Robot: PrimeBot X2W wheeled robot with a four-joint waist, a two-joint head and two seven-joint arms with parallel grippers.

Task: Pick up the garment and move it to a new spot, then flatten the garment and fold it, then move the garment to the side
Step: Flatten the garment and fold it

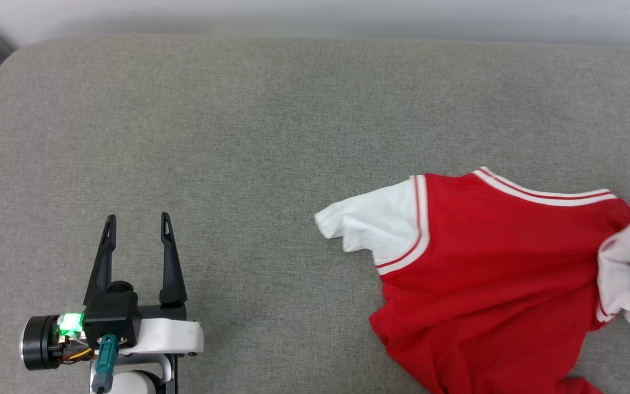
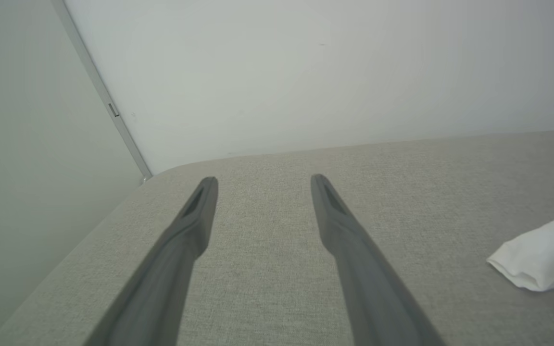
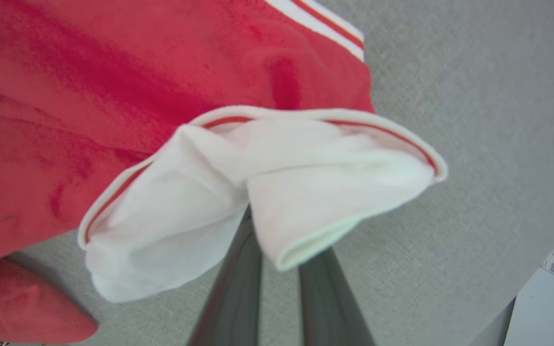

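My right gripper [image 3: 277, 269] pinches the garment [image 1: 490, 262] by its white sleeve, at the right edge of the frame. It looks limp and light. My left gripper [image 1: 137, 227] gapes wide.

The bench [image 1: 238, 109] is a broad padded slab under grey woven fabric, and its rounded corner sits beyond the left pincer [image 1: 138, 216] and off to that pincer's left. Well to the same pincer's right lies the garment [image 1: 484, 262], a red T-shirt spread loosely and wrinkled on the grey cover. One white sleeve with a striped band at its seam reaches back toward the left pincer. The other sleeve is bunched up around the tips of the right pincer [image 3: 279, 269].
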